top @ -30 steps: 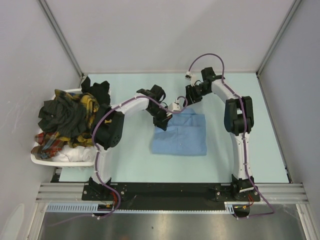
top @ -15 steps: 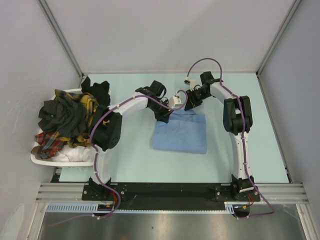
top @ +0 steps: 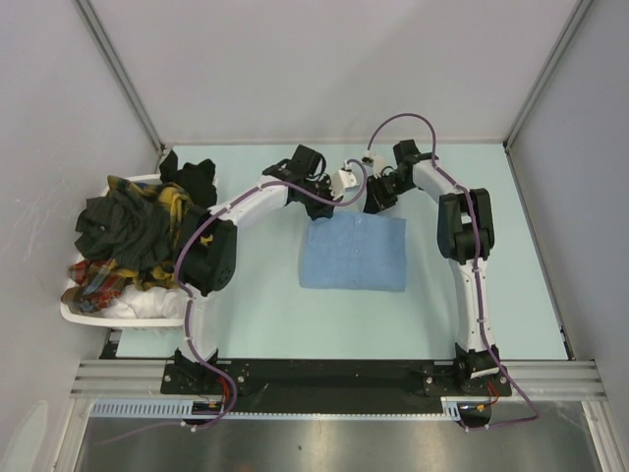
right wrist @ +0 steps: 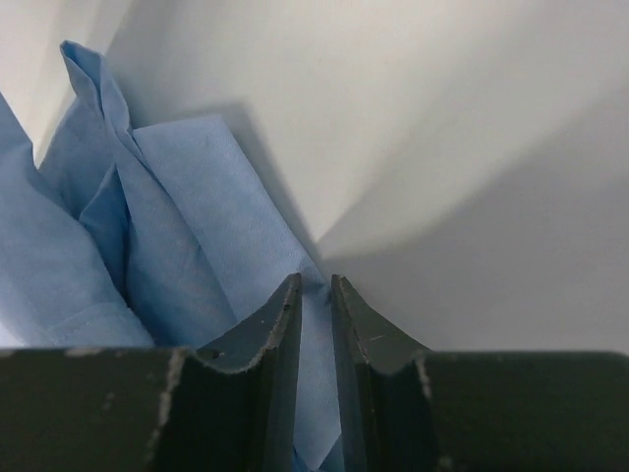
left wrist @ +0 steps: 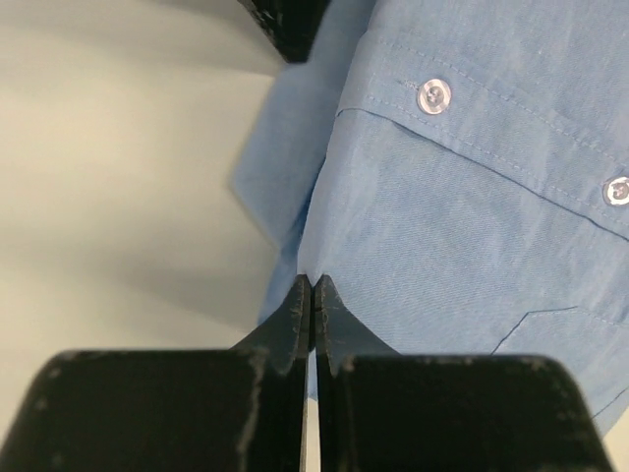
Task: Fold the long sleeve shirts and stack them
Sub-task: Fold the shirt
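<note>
Light blue shirt (top: 354, 254) lies folded at centre; left gripper (left wrist: 312, 285) pinched shut on its far left corner; right gripper (right wrist: 315, 285) nearly closed on the middle of the far edge; move both together, keeping that edge taut and level.

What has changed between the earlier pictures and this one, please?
The left gripper, shut on the light blue shirt, moved away from the arm bases. It dragged the shirt a little that way and left it lying flatter. The right gripper closed its jaws onto the shirt's far edge. The pile of shirts in the white basket stayed as it was.
</note>
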Robot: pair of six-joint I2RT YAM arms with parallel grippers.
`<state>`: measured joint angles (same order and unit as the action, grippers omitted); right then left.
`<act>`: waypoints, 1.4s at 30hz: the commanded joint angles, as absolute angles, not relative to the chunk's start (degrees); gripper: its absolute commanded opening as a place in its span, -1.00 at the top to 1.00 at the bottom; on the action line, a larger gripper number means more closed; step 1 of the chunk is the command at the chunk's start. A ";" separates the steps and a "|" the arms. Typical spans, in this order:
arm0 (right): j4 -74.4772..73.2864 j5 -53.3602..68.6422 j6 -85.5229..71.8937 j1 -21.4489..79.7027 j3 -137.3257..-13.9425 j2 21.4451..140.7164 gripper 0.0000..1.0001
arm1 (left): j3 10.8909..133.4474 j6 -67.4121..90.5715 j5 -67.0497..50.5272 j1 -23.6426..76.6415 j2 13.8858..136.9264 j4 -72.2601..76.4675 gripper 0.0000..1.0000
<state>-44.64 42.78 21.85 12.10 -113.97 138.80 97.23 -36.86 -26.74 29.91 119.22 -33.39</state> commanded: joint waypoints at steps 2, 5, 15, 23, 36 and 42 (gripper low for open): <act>-47.02 44.65 23.29 11.78 -118.47 140.53 0.53 | 100.72 -35.77 -23.74 29.44 120.32 -27.78 1.00; -47.28 44.74 23.29 11.69 -119.53 140.54 0.53 | 100.72 -35.77 -22.68 29.36 121.37 -26.54 1.00; -46.23 42.45 18.81 7.40 -125.15 138.35 0.29 | 101.95 -35.43 -19.69 29.01 125.42 -25.14 0.93; -56.75 46.41 24.24 1.50 -121.56 130.88 0.08 | 106.78 -29.72 -22.32 26.81 126.57 -28.99 0.09; -58.98 69.35 18.37 5.35 -84.75 107.33 -0.84 | 83.87 -1.69 -53.51 24.08 104.69 -26.03 -0.99; -59.24 72.07 21.88 12.39 -75.15 109.06 -0.74 | 69.80 11.66 -60.54 27.68 102.39 -13.74 -0.99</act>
<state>-59.44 66.72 20.21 9.37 -78.54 107.87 77.82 -1.54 -50.92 25.39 103.09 -23.81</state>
